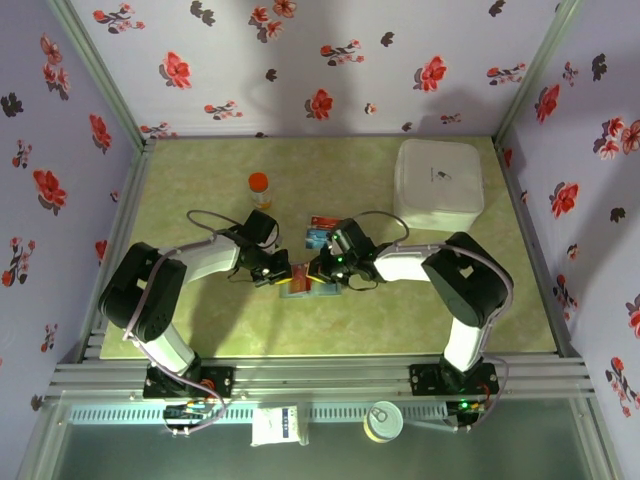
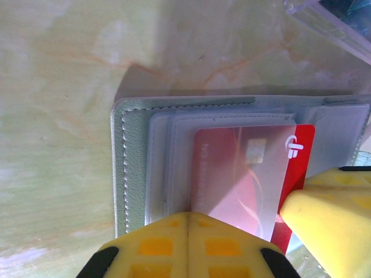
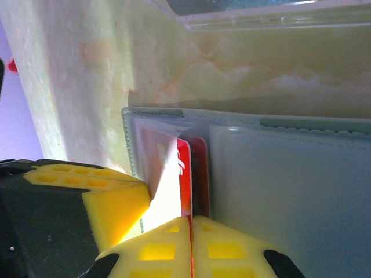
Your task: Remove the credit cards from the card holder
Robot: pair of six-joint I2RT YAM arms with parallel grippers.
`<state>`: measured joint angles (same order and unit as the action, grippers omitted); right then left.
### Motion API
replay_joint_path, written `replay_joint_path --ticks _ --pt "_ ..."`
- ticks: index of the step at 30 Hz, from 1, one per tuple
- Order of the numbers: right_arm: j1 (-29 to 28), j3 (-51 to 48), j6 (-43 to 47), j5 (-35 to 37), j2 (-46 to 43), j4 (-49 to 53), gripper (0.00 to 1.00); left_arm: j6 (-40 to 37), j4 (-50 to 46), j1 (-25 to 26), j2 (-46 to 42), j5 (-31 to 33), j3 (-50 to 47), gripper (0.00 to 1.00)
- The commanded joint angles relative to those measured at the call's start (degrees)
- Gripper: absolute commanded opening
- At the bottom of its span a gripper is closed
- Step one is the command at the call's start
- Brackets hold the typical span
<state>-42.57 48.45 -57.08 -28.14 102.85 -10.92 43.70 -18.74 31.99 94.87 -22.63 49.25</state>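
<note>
Both arms reach in toward the middle of the counter (image 1: 200, 180), wrists nearly meeting over the card holder (image 1: 298, 290).

Card holder (image 2: 130, 168): lies open and flat on the counter, inside facing up, clear sleeves showing.

Red card (image 2: 298, 150): partly out of its sleeve. One end is bare and the rest is behind the frosted plastic. From the right wrist it appears edge-on (image 3: 184, 174), running straight into the seam between the right fingers.

Right gripper (image 3: 191, 226): fingers closed together, nipping the bare end of the red card. Seen from above (image 1: 325, 268), it sits at the holder's right side.

Left gripper (image 2: 188, 223): fingers fully closed against each other, tips down at the near edge of the holder, over the sleeve. Cannot tell whether anything is pinched between them. From above (image 1: 275, 268), it is at the holder's left side.

Just beyond the holder, a clear plastic box with red and blue cards in it stands on the counter. A white box (image 1: 438, 183) stands far right and an orange-capped bottle (image 1: 259, 187) a little left of the middle, both well apart from the holder.
</note>
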Motion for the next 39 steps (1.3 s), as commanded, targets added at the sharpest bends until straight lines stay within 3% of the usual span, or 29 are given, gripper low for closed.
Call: replay_joint_path --ticks 1,15,28,34,39 --pt "0.6 -1.4 -0.3 0.0 -2.1 -0.8 0.07 -0.5 -2.6 0.4 -0.3 0.8 -0.5 0.00" --pt "2.0 -1.6 5.6 4.2 -8.2 11.2 0.05 -0.9 -3.3 0.3 0.3 0.6 0.6 0.00" --pt "2.2 5.9 15.9 7.7 -13.3 26.4 0.00 0.1 -2.0 0.3 -0.6 -1.0 1.0 0.00" --pt "2.6 11.2 25.4 9.0 -14.3 35.2 0.00 -0.1 -2.5 0.3 -2.7 0.0 1.7 0.00" --pt "2.6 17.3 40.0 12.1 -13.6 44.7 0.00 -0.6 -3.8 0.0 -4.2 1.6 1.9 0.03"
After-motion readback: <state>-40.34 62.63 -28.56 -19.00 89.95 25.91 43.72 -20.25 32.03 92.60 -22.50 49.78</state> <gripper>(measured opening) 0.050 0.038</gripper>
